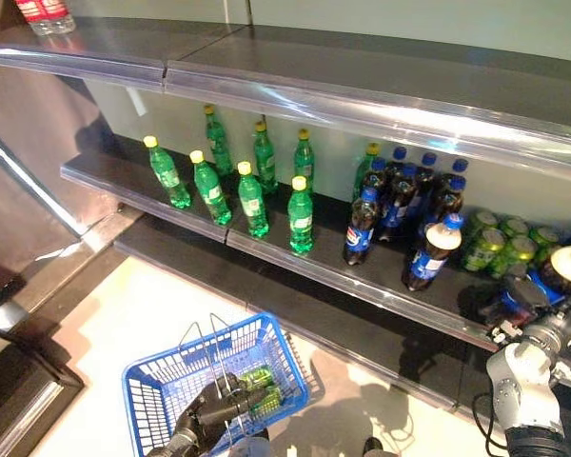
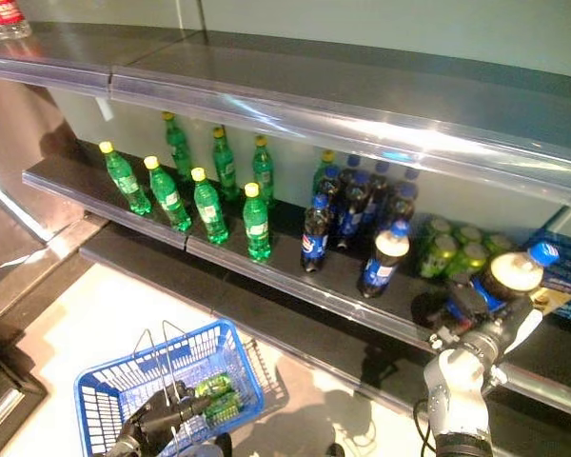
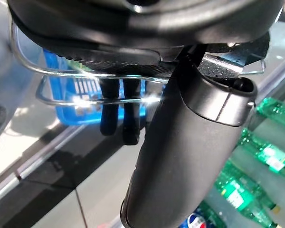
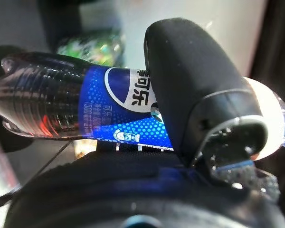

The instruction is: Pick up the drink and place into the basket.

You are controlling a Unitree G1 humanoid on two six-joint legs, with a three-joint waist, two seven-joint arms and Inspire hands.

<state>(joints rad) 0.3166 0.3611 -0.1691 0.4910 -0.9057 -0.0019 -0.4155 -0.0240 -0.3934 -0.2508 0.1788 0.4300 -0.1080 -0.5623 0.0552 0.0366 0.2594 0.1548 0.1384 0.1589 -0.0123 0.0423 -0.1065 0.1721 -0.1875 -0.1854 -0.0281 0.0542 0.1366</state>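
A dark cola bottle (image 4: 61, 109) with a blue label (image 2: 514, 276) lies tilted in my right hand (image 2: 471, 305), whose thumb (image 4: 194, 95) is curled over it, at the right end of the middle shelf (image 1: 266, 249). My left hand (image 1: 205, 414) is shut on the wire handles (image 3: 85, 97) of a blue basket (image 1: 152, 390), which hangs low at the bottom left over the pale floor. Two green cans (image 1: 257, 378) lie inside the basket.
Several green bottles (image 1: 252, 200) stand on the middle shelf's left part, several cola bottles (image 1: 400, 205) in its middle, and green cans (image 1: 500, 246) on the right. A steel upper shelf (image 1: 362, 105) overhangs them. A lower shelf edge (image 1: 362, 357) juts out beneath.
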